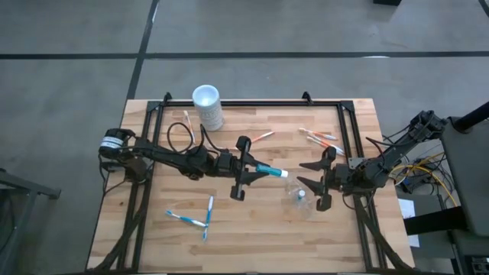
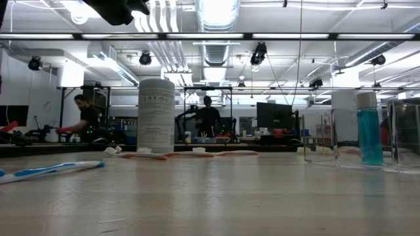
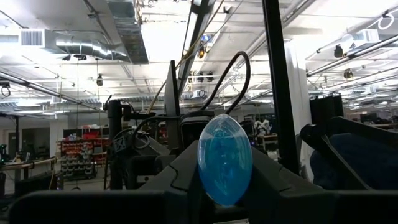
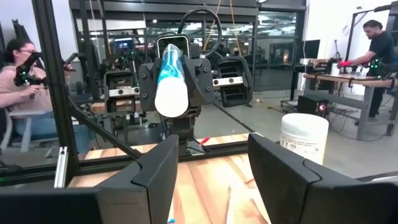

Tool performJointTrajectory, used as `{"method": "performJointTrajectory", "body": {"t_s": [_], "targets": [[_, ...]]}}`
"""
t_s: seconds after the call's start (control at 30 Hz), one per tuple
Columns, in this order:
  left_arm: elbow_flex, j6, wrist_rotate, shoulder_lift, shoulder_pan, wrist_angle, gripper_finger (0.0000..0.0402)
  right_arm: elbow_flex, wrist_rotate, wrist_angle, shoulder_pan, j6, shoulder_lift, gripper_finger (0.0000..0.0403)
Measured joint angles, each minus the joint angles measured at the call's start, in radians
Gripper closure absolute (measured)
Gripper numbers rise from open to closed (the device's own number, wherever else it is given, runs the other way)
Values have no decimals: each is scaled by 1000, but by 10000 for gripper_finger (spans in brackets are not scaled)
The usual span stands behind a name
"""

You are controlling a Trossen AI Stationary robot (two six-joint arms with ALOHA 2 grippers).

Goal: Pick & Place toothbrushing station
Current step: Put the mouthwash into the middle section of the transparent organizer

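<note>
2 claws face each other: your left gripper (image 1: 246, 169) clamps the blue tube (image 1: 269, 170), cap toward the spread-fingered right gripper (image 1: 315, 183), beside which the clear cup (image 1: 299, 200) waits.

Bright overhead ceiling lights (image 2: 216, 13) flare white above the wooden table (image 2: 210, 196), whose near edge blurs softly

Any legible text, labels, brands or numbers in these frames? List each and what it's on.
Nothing can be read in any view.
White cup: faint grey print near its top in the low view, too small and blurred to read.
Blue tube held in the left hand: no readable label.
Toothbrushes and clear cup: no visible markings.
Monitors and signs in the room behind: too blurred to read.
</note>
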Motion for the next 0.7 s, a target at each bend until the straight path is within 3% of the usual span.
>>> {"method": "performJointTrajectory", "body": {"t_s": [0.7], "targets": [[0,0,0,0,0,0,314,0,0,1,0,31,0,158]]}}
